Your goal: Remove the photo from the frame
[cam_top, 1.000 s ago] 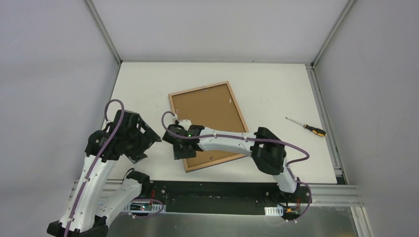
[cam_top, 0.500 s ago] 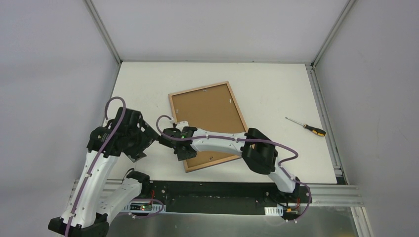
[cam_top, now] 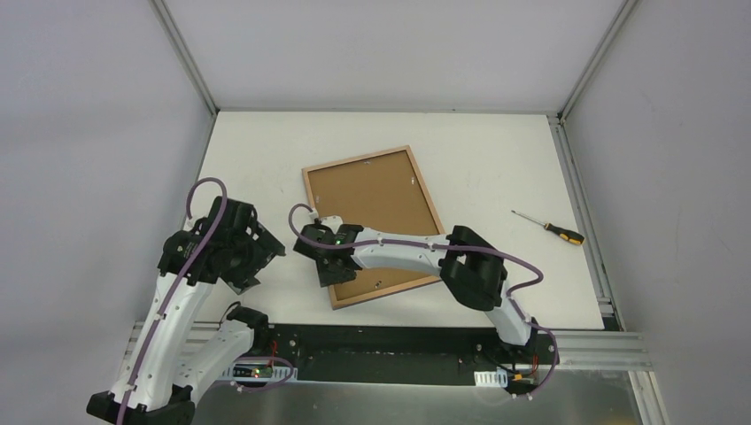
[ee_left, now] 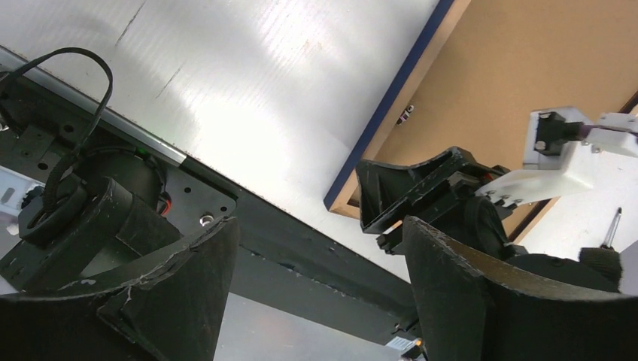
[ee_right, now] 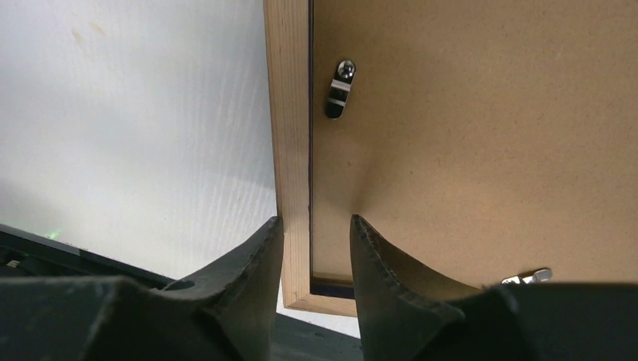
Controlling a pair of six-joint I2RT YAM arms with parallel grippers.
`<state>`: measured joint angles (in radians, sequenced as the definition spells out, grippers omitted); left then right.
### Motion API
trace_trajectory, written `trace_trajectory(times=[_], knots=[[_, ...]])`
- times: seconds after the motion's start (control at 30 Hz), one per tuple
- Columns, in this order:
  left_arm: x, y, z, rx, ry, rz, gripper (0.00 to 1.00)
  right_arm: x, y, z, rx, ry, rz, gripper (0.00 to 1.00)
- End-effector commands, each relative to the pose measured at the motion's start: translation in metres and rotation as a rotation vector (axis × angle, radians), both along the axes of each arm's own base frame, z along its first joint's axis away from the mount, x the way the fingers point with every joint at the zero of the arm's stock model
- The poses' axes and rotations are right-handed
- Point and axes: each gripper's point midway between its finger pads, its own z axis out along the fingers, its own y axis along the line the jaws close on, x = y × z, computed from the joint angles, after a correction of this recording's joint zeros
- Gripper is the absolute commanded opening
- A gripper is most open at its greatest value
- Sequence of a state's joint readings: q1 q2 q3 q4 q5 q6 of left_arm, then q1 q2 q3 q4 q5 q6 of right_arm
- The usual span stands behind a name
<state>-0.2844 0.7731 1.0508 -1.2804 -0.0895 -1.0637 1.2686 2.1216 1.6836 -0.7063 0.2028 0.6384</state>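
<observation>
The frame (cam_top: 305, 177) lies face down on the white table, showing its light wood rim and brown backing panel (cam_top: 372, 190). The photo is hidden under the panel. My right gripper (cam_top: 321, 266) is at the frame's near left corner, its jaws narrowly apart astride the rim (ee_right: 290, 113). One finger (ee_right: 263, 248) is against the rim's outer side and the other finger (ee_right: 369, 248) rests on the panel, with a gap to the rim. My left gripper (cam_top: 257, 257) is open and empty, held above the table left of the frame. In the left wrist view the frame's dark-blue edge (ee_left: 391, 113) shows.
Small metal turn clips (ee_right: 340, 90) hold the panel in the rim. A screwdriver (cam_top: 549, 227) with an orange-black handle lies at the right. The dark base rail (cam_top: 398, 341) runs along the near table edge. Grey walls enclose the table.
My left gripper stayed almost where it was. My right wrist shifted left, then returned. The frame has not moved.
</observation>
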Motion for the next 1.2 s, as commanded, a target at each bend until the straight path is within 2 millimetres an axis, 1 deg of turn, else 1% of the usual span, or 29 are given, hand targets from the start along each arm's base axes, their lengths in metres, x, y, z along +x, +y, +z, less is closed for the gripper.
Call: trace_trajectory(times=[0.0, 0.1, 0.2, 0.3, 0.4, 0.5, 0.67, 0.8, 0.87, 0.93, 1.0, 1.03, 1.07, 1.1, 1.17], knots=[[-0.005, 0.009, -0.009, 0.044, 0.032, 0.028, 0.81, 0.011, 0.011, 0.015, 0.038, -0.032, -0.013, 0.41], [-0.008, 0.011, -0.011, 0.051, 0.039, 0.035, 0.8, 0.012, 0.013, 0.012, 0.037, -0.03, -0.022, 0.4], [-0.014, 0.019, -0.014, 0.074, 0.044, 0.065, 0.79, 0.014, 0.017, 0.012, 0.044, -0.036, -0.029, 0.38], [-0.019, 0.024, -0.017, 0.092, 0.045, 0.075, 0.8, 0.013, 0.021, 0.014, 0.056, -0.029, -0.02, 0.38], [-0.023, 0.022, -0.025, 0.092, 0.072, 0.06, 0.8, 0.017, 0.022, 0.018, 0.084, -0.034, -0.029, 0.37], [-0.024, 0.019, -0.03, 0.082, 0.1, 0.058, 0.81, 0.014, 0.028, 0.013, 0.105, 0.001, -0.032, 0.37], [-0.022, 0.018, -0.027, 0.073, 0.088, 0.068, 0.81, 0.026, 0.02, -0.002, 0.016, -0.048, -0.059, 0.35], [-0.02, 0.018, -0.025, 0.073, 0.083, 0.067, 0.81, 0.032, 0.015, -0.006, -0.023, -0.084, -0.064, 0.31], [-0.02, 0.018, -0.026, 0.071, 0.086, 0.071, 0.81, 0.032, 0.014, -0.007, -0.038, -0.092, -0.052, 0.24], [-0.02, 0.017, -0.026, 0.067, 0.087, 0.076, 0.81, 0.034, 0.012, -0.007, -0.065, -0.124, -0.039, 0.19], [-0.02, 0.016, -0.027, 0.06, 0.089, 0.082, 0.81, 0.035, 0.01, -0.004, -0.077, -0.146, -0.03, 0.18], [-0.019, 0.014, -0.029, 0.05, 0.089, 0.084, 0.82, 0.036, 0.01, -0.004, -0.076, -0.148, -0.025, 0.15], [-0.018, 0.011, -0.031, 0.033, 0.089, 0.087, 0.83, 0.036, 0.009, -0.002, -0.077, -0.151, -0.017, 0.09], [-0.015, 0.007, -0.033, 0.012, 0.085, 0.088, 0.84, 0.037, 0.01, 0.001, -0.074, -0.158, -0.009, 0.02], [-0.01, -0.003, -0.038, -0.043, 0.079, 0.083, 0.87, 0.036, 0.013, 0.016, -0.04, -0.163, 0.026, 0.0]])
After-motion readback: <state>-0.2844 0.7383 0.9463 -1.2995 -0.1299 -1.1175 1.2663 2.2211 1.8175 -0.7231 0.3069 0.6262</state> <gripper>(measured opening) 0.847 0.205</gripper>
